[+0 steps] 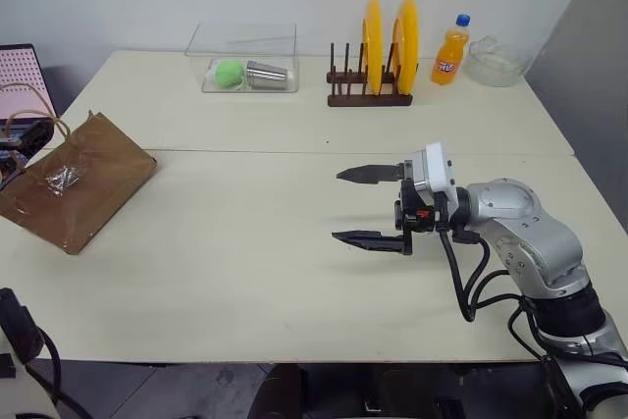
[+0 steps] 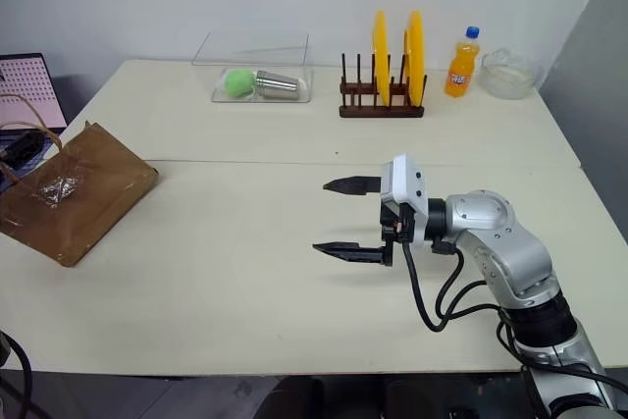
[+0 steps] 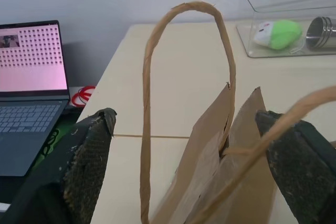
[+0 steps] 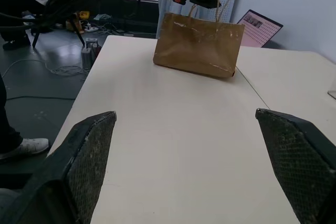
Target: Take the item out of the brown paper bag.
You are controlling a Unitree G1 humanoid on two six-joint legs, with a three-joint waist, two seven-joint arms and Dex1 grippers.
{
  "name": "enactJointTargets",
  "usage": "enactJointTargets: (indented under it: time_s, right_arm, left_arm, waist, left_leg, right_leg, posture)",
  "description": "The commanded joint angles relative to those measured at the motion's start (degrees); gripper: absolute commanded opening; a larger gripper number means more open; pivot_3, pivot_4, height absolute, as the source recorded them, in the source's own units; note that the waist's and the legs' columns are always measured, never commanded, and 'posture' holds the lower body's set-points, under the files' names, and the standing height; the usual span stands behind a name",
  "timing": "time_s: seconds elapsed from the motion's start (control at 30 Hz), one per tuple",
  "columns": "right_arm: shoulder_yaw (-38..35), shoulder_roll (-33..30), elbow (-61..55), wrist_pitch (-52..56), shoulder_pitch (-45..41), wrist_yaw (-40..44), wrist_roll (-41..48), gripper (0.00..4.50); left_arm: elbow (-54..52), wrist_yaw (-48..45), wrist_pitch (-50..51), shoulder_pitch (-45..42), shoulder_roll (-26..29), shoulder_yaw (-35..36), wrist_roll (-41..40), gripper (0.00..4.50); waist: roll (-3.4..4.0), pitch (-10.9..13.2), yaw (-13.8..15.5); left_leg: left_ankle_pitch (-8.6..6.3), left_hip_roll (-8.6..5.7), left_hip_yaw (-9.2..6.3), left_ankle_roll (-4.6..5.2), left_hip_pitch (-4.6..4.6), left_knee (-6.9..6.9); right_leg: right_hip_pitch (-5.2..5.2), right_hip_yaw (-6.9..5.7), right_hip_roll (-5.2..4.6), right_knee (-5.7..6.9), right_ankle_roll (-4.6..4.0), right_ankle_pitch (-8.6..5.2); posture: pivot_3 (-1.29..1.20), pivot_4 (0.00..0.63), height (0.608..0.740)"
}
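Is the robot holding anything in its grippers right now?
No. The right gripper is open over the bare table. The left gripper is open around the brown paper bag's cord handles, not clamping them.

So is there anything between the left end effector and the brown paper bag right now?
Nothing visible stands in the way. The left end effector is open at the mouth of the brown paper bag, with one looped cord handle rising between its fingers. The item itself can be seen from here.
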Motion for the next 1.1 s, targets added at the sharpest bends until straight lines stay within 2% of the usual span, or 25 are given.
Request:
enactJointTargets:
  time_s: [0.03, 0.4, 0.73, 0.87, 0.97, 1.1]
  right_arm:
    - [-0.86, -0.39, -2.48, 0.25, -0.24, -0.56, 0.01, 4.5]
    - [-0.87, -0.63, -3.12, 0.38, 0.52, -1.42, 0.02, 4.5]
    - [-3.39, -4.01, -7.18, 3.51, 3.3, -2.65, 1.74, 4.5]
    - [-4.72, -5.54, -9.4, 5.35, 5.13, -3.69, 2.35, 4.5]
    - [-5.64, -6.82, -11.17, 6.7, 6.9, -4.84, 2.15, 4.5]
    - [-6.46, -7.54, -12.76, 8.08, 8.26, -6.36, 2.03, 4.5]
  left_arm:
    - [1.29, -1.16, -2.39, -2.85, 2.59, -0.3, 0.87, 3.58]
    - [2.98, -3.17, -3.97, -7.39, 3.27, -2.19, 2.97, 0.06]
    - [1.0, -14.3, -6.49, -20.53, -0.33, -10.66, 8.28, 0.03]
    - [1.34, -18.74, -6.54, -25.76, -3.72, -13.0, 9.35, 0.03]
    - [1.3, -22.7, -6.68, -29.27, -8.33, -14.92, 9.91, 0.03]
    - [2.06, -23.86, -7.17, -32.36, -13.14, -15.91, 10.23, 0.03]
  waist:
    - [0.0, 0.0, -0.02]
    - [-0.02, -0.01, -0.1]
    - [-0.31, 0.02, 0.17]
    - [-0.36, 0.03, 0.14]
    - [-0.37, 0.04, 0.15]
    - [-0.37, 0.05, -0.1]
  left_leg:
    - [0.0, 0.0, -0.01, 0.0, 0.0, 0.0]
    - [0.0, 0.0, -0.01, 0.0, 0.0, 0.06]
    - [0.01, -0.03, -0.07, 0.0, -0.09, 0.12]
    - [0.01, -0.05, -0.12, 0.0, -0.2, 0.18]
    - [0.02, -0.04, -0.12, -0.01, -0.26, 0.21]
    - [0.03, -0.04, -0.19, -0.04, -0.44, 0.45]
  right_leg:
    - [0.0, -0.01, 0.0, 0.0, 0.0, 0.0]
    - [0.01, -0.02, 0.0, 0.04, 0.01, 0.0]
    - [0.02, -0.1, 0.01, 0.03, 0.03, 0.0]
    - [0.02, -0.13, 0.01, 0.02, 0.03, 0.01]
    - [-0.01, -0.15, 0.01, 0.03, 0.04, 0.01]
    - [-0.05, -0.22, 0.01, 0.08, 0.04, 0.01]
  posture:
    - [0.0, 0.15, 0.74]
    - [0.0, 0.15, 0.74]
    - [0.0, 0.15, 0.74]
    - [0.0, 0.15, 0.74]
    - [0.0, 0.15, 0.74]
    - [0.0, 0.15, 0.74]
